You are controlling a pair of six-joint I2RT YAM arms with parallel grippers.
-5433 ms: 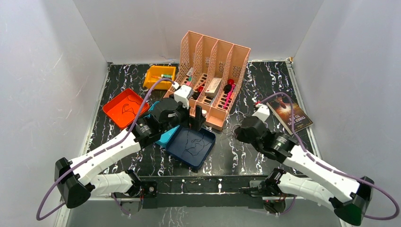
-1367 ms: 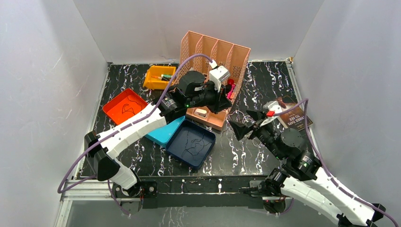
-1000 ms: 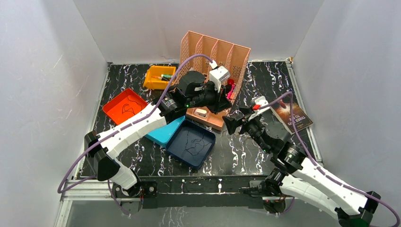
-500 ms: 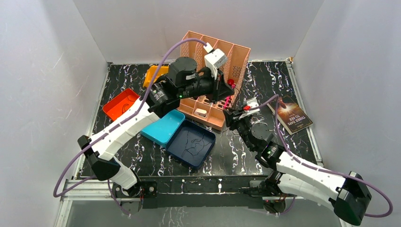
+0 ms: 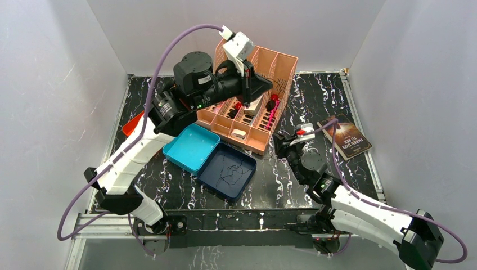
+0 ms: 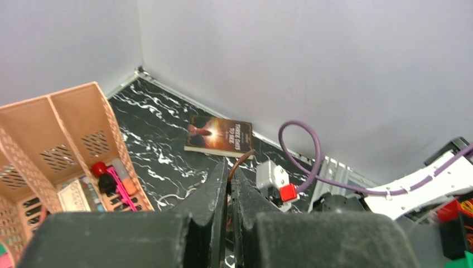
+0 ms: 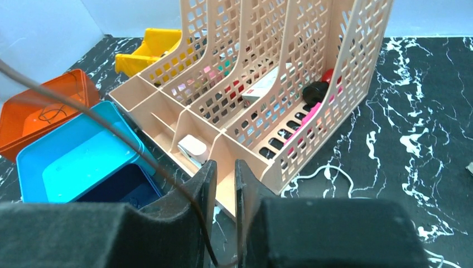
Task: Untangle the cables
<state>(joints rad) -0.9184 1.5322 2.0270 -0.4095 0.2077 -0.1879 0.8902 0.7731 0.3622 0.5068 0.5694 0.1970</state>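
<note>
The left pincer [image 6: 228, 167] is held high above the peach file organizer [image 5: 286, 70], its jaws closed on a thin brown cable [image 6: 241, 159]. The right pincer [image 7: 224, 167] is held low over the desk [image 7: 424, 111] beside the organizer, nearly closed on a dark cable [image 7: 114, 131] stretched up leftward. A white cable [image 7: 333, 166] is seen lying on the desk.

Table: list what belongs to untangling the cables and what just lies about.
Job: dark cable held by left gripper and right gripper; curled cable in navy tray; white cable.
Lying about: rack, book, yellow bin, teal tray.
</note>
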